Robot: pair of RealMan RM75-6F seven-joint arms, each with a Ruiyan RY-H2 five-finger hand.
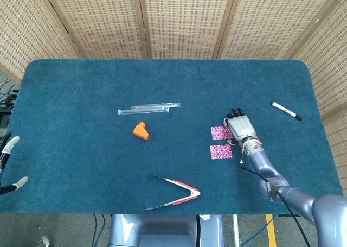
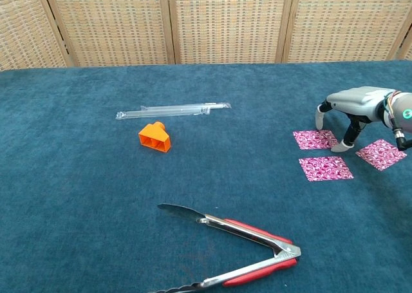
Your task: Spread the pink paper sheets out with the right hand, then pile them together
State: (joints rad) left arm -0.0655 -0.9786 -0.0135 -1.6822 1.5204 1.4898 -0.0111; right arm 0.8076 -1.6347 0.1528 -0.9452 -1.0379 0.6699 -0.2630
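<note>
**On the right side of the worktop: sheets spread, pile to come**

Toward the right edge of the blue felt-covered worktop [image 2: 77, 196] lie three small pink patterned paper sheets, flat and apart from each other: the far sheet [image 2: 315, 139], the near sheet [image 2: 325, 168] just in front of it, and the outer sheet [image 2: 382, 154] off to their right. I judge the spreading done, since none overlaps another.

I have my right hand [image 2: 353, 106] arched over the far sheet, fingers [image 2: 349, 140] apart and pointing down, one tip touching or just above that sheet's right edge. It holds nothing. I keep it there to drag that sheet toward the others.

My left hand [image 1: 7, 160] sits off the worktop's left edge, fingers apart and idle.

Well away lie an orange plastic block [image 2: 154, 136], a clear plastic sleeve [image 2: 172, 109], red-handled metal tongs [image 2: 238, 254] and a black-and-white marker pen [image 1: 286, 111].
</note>
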